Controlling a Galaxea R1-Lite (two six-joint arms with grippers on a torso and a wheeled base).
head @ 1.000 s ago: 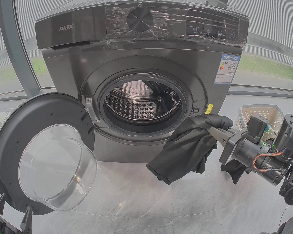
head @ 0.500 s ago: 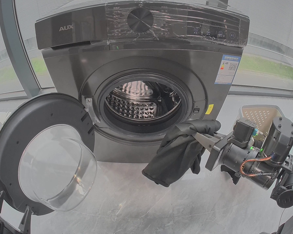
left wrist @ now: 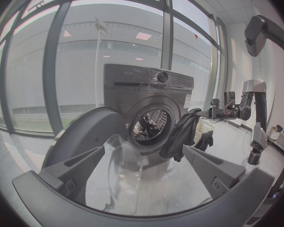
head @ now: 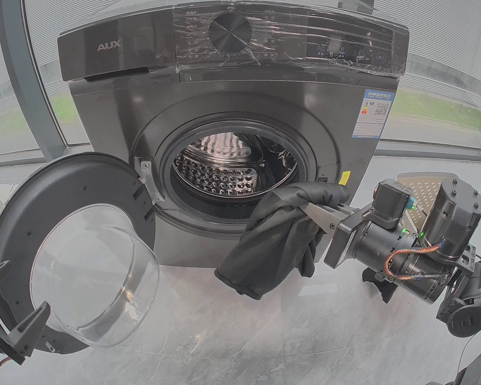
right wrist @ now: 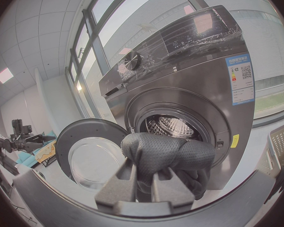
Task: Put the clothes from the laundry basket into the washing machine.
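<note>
Right hand pinching black garment, which hangs before washing machine opening. Left hand spread, low beside open door.

Pale, marble-veined floor extends across the foreground. Behind it, a glazed wall with dark grey window posts curves round the room. Through the glass: a strip of grass and a grey ribbed building façade, with a street lamp on a pole before it. Overhead, a white tiled ceiling carries a lit square light panel. A teal piece of furniture, too small to identify, stands near a white wall.
</note>
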